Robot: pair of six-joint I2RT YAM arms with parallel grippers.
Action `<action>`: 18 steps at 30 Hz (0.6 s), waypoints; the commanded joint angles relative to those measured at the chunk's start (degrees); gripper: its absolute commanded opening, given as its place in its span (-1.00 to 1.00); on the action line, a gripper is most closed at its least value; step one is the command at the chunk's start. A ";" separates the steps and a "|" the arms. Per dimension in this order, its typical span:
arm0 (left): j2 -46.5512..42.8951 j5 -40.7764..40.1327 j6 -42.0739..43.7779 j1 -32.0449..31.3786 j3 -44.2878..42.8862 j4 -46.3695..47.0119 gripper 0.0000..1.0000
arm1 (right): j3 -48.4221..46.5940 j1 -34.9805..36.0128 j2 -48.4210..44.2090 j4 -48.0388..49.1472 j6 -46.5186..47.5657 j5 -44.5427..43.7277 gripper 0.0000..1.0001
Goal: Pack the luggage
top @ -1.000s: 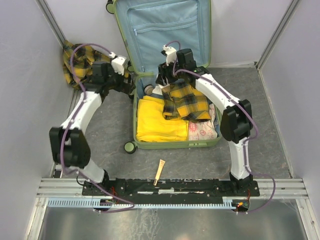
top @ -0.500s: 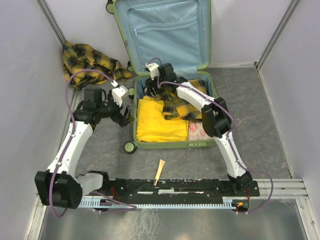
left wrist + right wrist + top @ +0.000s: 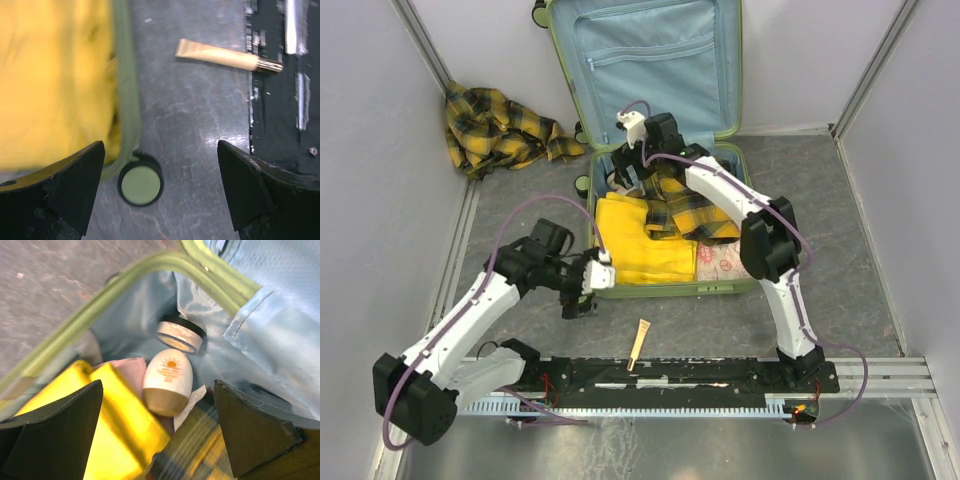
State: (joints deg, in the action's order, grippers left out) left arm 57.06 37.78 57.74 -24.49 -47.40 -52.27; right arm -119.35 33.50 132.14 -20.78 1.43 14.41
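The right pincer (image 3: 157, 390) has just spread apart, empty, above a cream egg-shaped bottle (image 3: 167, 380) in the far-left corner of the lime-green hard-shell suitcase (image 3: 660, 290), which lies open on the grey tabletop (image 3: 840, 220); likely a finished drop-off. The left pincer (image 3: 161, 150), apart and empty, has swung down beside the suitcase's wheel (image 3: 141, 185), near a beige tube (image 3: 220, 55). A yellow-black plaid cloth (image 3: 495, 125) lies unpacked outside.

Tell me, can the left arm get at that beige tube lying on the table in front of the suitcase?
Probably yes. The left gripper is open beside the front wheel of the luggage. The tube lies uncovered on bare table close by, with nothing between them.
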 commanded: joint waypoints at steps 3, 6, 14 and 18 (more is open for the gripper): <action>5.88 -0.15 17.88 -13.26 -0.25 -2.57 0.92 | 3.58 -0.83 -16.78 -4.91 2.60 5.03 1.00; 10.65 -1.23 20.46 -18.44 -2.03 -2.48 0.89 | 6.24 -2.16 -21.63 -8.60 3.04 6.53 1.00; 19.21 -6.12 28.31 -30.15 -3.75 -1.69 0.85 | 14.36 -6.78 -31.98 -13.82 3.48 8.39 0.99; 20.28 -8.01 27.90 -33.01 -4.04 -1.77 0.83 | 18.58 -8.33 -35.30 -13.49 3.14 9.10 0.99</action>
State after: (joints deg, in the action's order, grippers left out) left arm 75.35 25.71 80.99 -52.90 -51.81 -48.69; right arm -103.85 25.96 100.31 -32.97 4.36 21.93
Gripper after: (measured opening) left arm 0.924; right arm 0.997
